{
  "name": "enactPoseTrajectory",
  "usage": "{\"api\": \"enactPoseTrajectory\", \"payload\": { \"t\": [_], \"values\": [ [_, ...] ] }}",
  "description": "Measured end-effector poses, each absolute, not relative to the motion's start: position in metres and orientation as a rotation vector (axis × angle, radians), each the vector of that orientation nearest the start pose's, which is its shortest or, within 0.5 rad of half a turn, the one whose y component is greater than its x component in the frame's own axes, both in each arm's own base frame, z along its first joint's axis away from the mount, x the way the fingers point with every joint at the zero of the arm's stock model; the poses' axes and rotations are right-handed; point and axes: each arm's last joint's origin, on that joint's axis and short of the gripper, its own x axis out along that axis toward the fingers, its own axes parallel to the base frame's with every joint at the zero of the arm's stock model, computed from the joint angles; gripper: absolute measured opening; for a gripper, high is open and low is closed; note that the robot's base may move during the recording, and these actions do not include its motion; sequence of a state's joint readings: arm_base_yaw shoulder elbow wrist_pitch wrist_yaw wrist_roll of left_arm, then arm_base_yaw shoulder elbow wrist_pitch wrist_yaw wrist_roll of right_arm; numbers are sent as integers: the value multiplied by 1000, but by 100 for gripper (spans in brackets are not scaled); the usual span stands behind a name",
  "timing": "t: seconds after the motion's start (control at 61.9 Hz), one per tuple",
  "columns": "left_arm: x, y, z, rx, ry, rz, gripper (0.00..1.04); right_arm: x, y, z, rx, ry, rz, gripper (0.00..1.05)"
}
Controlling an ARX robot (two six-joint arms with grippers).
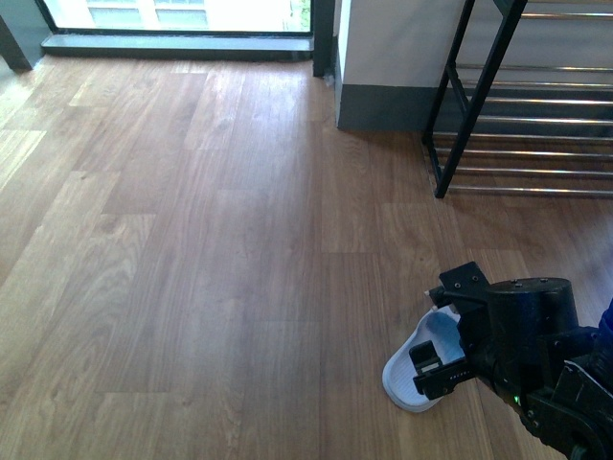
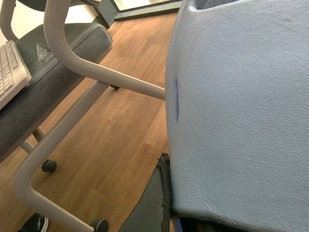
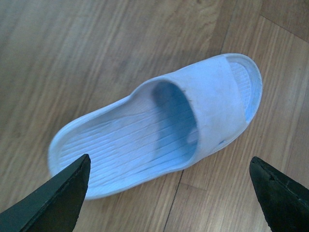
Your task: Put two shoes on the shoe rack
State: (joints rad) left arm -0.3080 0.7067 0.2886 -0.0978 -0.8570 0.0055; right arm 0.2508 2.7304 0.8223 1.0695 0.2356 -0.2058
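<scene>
A pale blue slide sandal [image 1: 414, 369] lies on the wood floor at the lower right of the front view. My right gripper [image 1: 442, 359] hovers over it, open; in the right wrist view the sandal [image 3: 159, 130] lies between and beyond my spread fingertips [image 3: 63, 193], untouched. My left gripper is out of the front view. In the left wrist view it is shut on the other pale blue slide sandal [image 2: 241, 106], which fills the picture; one dark finger [image 2: 154, 203] presses its edge. The shoe rack [image 1: 536, 105] stands at the back right. The grey sneakers are out of view.
A white wall corner with a dark skirting [image 1: 383, 105] stands left of the rack. A dark window sill [image 1: 177, 43] runs along the back. In the left wrist view an office chair [image 2: 72, 63] with grey frame and castors stands close by, with a keyboard [image 2: 12, 67] on its seat.
</scene>
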Motion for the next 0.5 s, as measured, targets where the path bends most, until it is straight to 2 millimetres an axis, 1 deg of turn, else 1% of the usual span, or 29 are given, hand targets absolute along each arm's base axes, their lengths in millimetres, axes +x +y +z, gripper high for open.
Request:
{"api": "enactPoseTrajectory", "payload": {
  "t": [0.145,0.404,0.501],
  "values": [
    [143,-22,187,293,438,535,2,311,58,-128,-378,802,48,96],
    [143,-22,187,293,438,535,2,322,43,-155,-375,810,-38,96],
    [143,-22,187,293,438,535,2,326,34,-163,-387,812,-97,96]
  ]
}}
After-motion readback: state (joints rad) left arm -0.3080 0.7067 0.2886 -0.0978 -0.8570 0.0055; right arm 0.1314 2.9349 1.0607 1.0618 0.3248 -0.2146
